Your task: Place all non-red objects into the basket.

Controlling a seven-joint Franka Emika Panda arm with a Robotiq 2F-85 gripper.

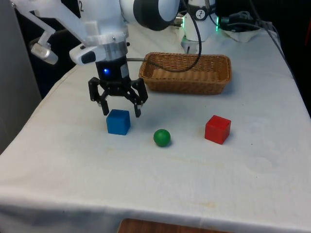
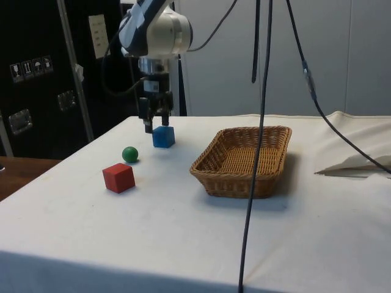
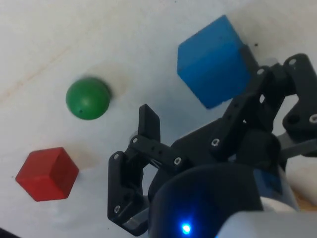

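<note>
Gripper: the black two-finger gripper (image 1: 119, 110) hangs just above the bench, fingers pointing down and spread apart, nothing between them.
Blue cube: the small blue wooden cube (image 1: 118, 122) sits on the cloth directly below the gripper and slightly toward the camera in the front view; in the wrist view (image 3: 214, 60) it lies just past the fingertips, apart from them.
Green ball: the small green ball (image 1: 162, 137) rests on the cloth near the blue cube, off to the front view's right of the gripper and nearer the camera; it touches nothing.
Red cube: the red wooden cube (image 1: 217, 129) stands farther out on that same side, beyond the green ball, well apart from the gripper.
Basket: the woven brown wicker basket (image 1: 214, 82), oblong and open-topped, stands behind the gripper and to the front view's right, with none of the objects inside in the side view (image 2: 217, 179).
Bench: the white-clothed bench (image 1: 160, 179) carries all four things.
</note>
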